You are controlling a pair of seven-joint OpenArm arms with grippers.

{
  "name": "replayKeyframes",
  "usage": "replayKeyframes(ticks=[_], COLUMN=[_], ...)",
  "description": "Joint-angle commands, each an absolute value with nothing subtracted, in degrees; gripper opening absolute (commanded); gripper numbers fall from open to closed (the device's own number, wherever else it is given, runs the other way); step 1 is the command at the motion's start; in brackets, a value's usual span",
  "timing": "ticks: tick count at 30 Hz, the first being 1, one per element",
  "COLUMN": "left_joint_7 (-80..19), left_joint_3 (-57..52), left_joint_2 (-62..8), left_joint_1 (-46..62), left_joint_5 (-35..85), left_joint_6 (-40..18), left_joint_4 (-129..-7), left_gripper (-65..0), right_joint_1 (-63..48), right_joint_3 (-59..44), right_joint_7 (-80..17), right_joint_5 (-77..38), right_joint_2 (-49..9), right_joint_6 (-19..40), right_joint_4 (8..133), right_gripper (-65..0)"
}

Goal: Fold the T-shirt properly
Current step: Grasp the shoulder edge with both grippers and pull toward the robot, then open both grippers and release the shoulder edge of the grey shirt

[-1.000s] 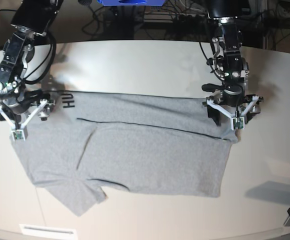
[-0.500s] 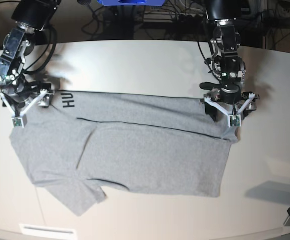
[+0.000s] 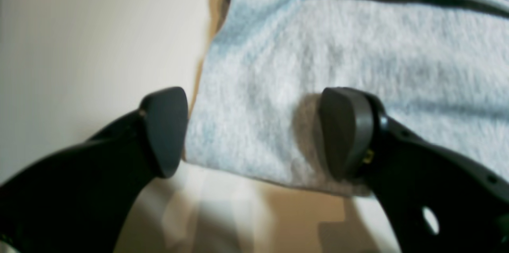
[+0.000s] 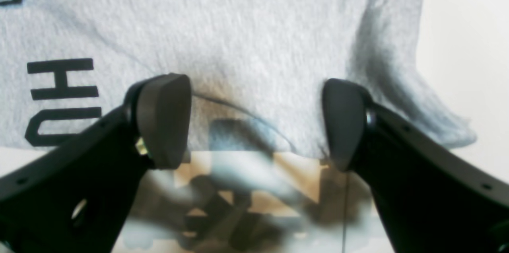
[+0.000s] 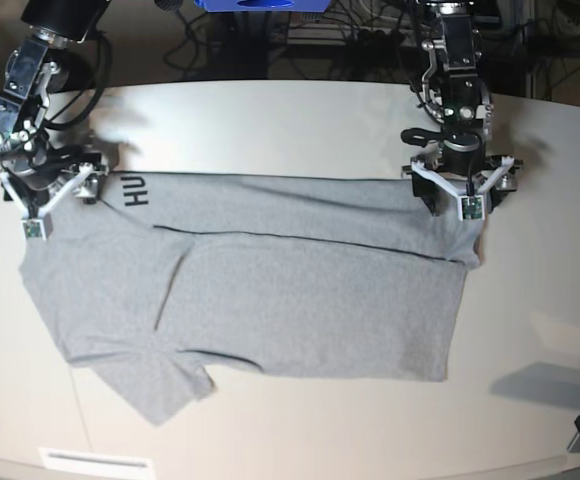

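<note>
The T-shirt (image 5: pixel 270 290) lies spread across the pale surface (image 5: pixel 290 120), bare room beyond its far edge and both ends. The left tool (image 3: pixel 254 133) and right tool (image 4: pixel 254 121) gape wide at its far corners, gripping nothing. Since a second ago both have drawn farther back, and the far edge has followed.

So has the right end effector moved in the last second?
Yes. In the base view the right end effector has moved toward the table's far edge, with the T-shirt edge.
</note>
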State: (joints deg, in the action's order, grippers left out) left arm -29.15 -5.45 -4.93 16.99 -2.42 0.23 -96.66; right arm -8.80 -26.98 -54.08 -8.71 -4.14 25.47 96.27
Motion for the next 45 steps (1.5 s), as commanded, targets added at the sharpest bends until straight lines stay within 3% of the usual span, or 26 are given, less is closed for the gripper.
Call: replayKeyframes(ticks=[1,30,45], left_joint_7=[-31.52,-31.60,-31.60], left_joint_3=[-5.49,-6.11,-6.20], left_joint_2=[-5.23,-5.41,-6.46], left_joint_1=[18.24,36.79,38.46], left_joint_5=[-3.12,-3.12,-3.12], left_joint_6=[0.40,0.40,0.48], left_joint_4=[-97.71,-111.96,-113.36], left_gripper=[-14.6,-14.8,-14.8], right_joint_1=[-9.98,-22.55,-23.16], right_joint_3=[-27.21,-31.25,-31.25], right_joint_7=[-56.84,-56.92,-56.92], right_joint_5=[-7.52,-7.69,-7.69], right_joint_2=[-4.53,-4.09,-4.00], right_joint_6=[25.54,25.54,25.54], right_joint_4=[97.36,106.86,106.86], right_gripper=[-15.5,-15.5,-15.5])
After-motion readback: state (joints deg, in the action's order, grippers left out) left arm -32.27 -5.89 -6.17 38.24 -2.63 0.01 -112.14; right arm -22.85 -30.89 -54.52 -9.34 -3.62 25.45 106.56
